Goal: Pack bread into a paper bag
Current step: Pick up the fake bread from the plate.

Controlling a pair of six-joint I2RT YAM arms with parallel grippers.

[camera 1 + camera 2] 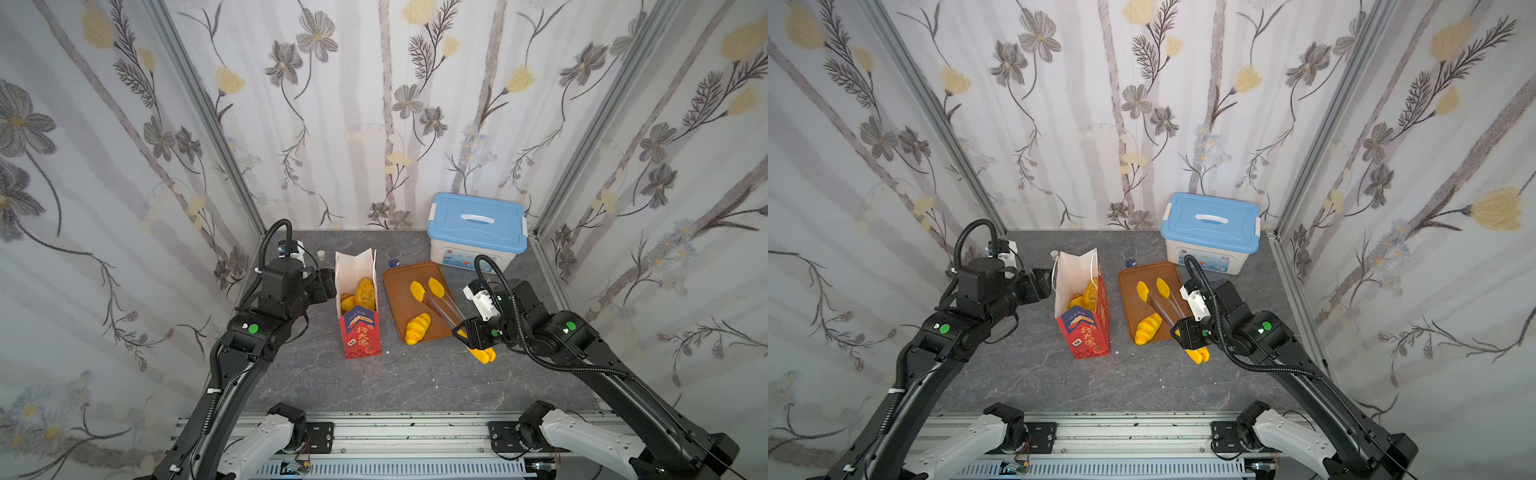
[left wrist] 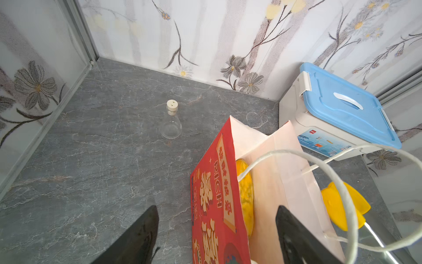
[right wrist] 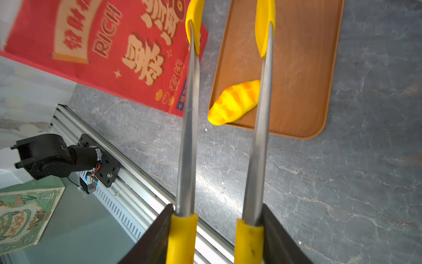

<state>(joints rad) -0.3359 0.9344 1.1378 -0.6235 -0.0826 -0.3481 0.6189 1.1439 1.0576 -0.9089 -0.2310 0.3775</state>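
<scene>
The right gripper (image 3: 217, 212) clamped the tongs (image 1: 442, 309) by their handles, tips spread above the brown tray (image 1: 399, 299), where one striped loaf (image 1: 417, 328) remained. Next, I judge, the tips must draw back astride it and squeeze. The left gripper (image 2: 217, 208) stood open just left of the upright paper bag (image 1: 360, 332), other loaves (image 1: 365, 291) inside.

Paper bag (image 1: 360, 332) and tray (image 1: 399, 299) fill middle; front tabletop (image 1: 415, 382) bare

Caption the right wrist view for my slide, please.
Tongs in the right gripper extend over the tray, beside a striped loaf.
</scene>
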